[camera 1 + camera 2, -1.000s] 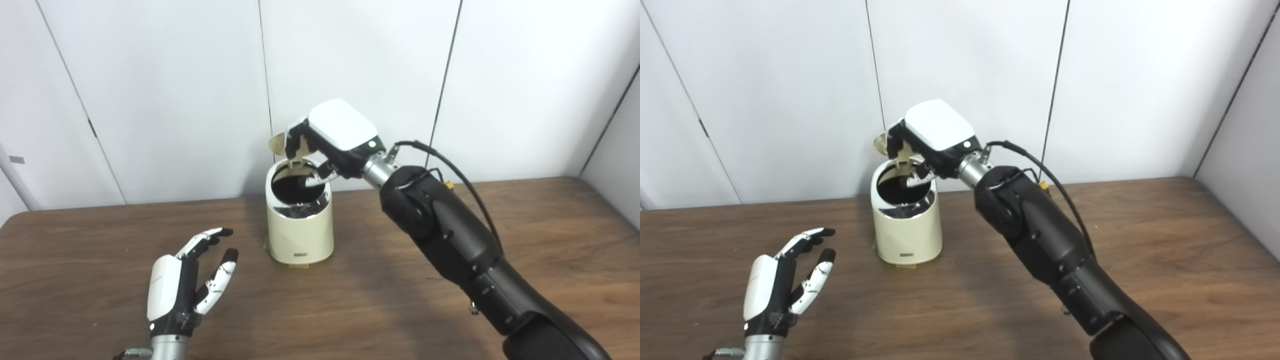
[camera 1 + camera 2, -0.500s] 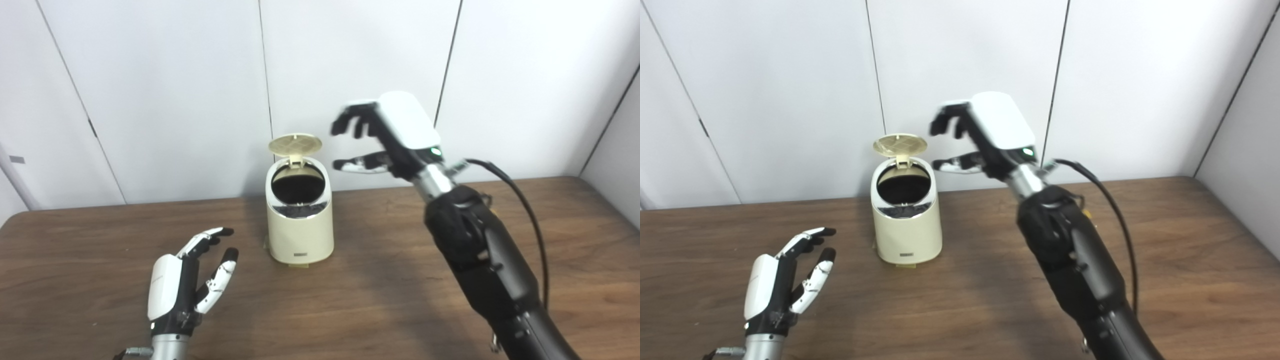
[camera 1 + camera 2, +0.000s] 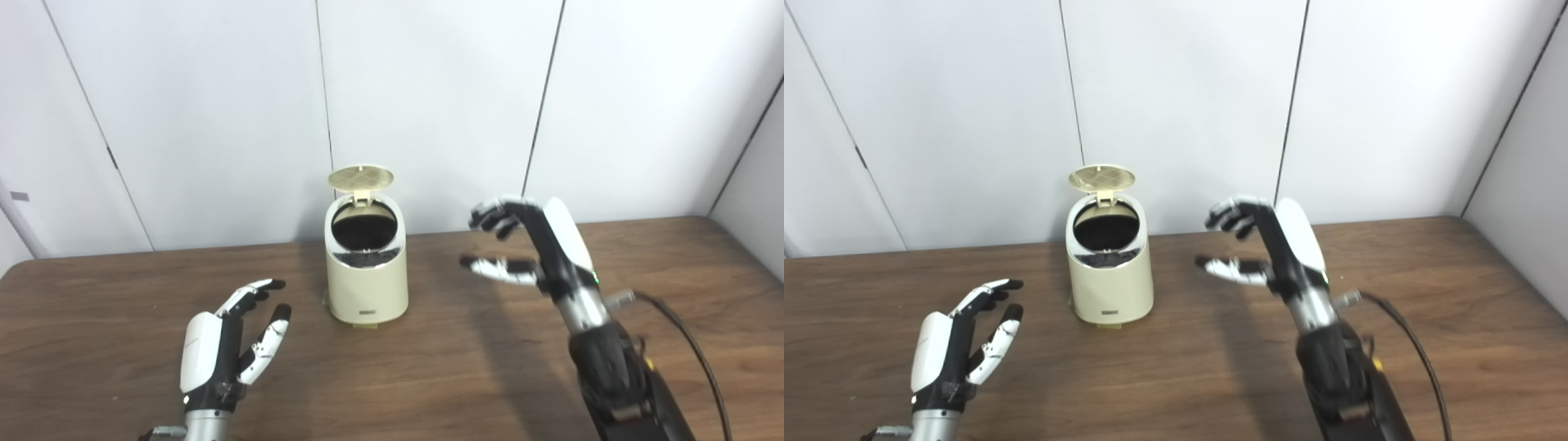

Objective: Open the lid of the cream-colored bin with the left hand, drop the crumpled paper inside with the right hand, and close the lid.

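Note:
The cream-colored bin (image 3: 366, 278) stands on the table near the back wall. Its round lid (image 3: 361, 177) is flipped up behind the dark opening (image 3: 364, 228). Inside looks black; no crumpled paper shows anywhere. My right hand (image 3: 531, 248) hovers to the right of the bin, clear of it, open with fingers spread and nothing in it. My left hand (image 3: 229, 340) sits low at the front left, well short of the bin, open and empty, fingers pointing up toward the bin.
The brown wooden table (image 3: 441, 361) spreads wide around the bin. White wall panels (image 3: 429, 92) rise close behind the bin. A black cable (image 3: 692, 343) trails along my right forearm.
My right hand has pulled back from over the bin's opening, swinging right and down to hover beside the bin. The lid stays up. My left hand has not moved.

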Controlling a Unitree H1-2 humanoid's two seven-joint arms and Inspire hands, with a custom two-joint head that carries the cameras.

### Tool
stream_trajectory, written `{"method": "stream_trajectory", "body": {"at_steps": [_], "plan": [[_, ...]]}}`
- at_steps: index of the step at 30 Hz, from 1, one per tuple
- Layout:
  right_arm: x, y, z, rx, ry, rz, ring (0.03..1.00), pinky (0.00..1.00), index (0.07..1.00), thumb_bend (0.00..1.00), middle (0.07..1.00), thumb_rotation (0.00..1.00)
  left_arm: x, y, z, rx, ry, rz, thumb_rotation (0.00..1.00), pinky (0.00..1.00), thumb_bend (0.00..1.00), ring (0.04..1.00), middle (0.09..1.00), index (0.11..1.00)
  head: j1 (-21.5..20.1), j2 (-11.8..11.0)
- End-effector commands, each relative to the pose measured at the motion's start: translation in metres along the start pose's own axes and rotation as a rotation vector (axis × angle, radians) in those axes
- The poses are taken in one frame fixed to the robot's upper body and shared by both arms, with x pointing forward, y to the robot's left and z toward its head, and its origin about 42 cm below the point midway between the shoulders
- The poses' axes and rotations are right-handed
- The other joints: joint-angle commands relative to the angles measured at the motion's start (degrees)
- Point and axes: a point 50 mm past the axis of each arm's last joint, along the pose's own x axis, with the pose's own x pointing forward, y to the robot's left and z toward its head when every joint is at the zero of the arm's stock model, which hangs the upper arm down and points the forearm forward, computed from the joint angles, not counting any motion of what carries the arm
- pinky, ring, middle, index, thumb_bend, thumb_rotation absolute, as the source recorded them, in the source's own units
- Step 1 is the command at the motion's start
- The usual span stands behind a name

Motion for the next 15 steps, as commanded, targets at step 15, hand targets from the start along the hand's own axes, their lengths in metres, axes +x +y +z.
{"method": "stream_trajectory", "body": {"at_steps": [15], "plan": [[-0.052, 0.029, -0.02, 0.016, 0.055, -0.018, 0.604, 0.5, 0.496, 0.48, 0.65, 0.15, -0.027, -0.005, -0.012, -0.004, 0.042, -0.024, 0.88, 0.67, 0.42, 0.725, 0.761, 0.742, 0.5, 1.1]]}}
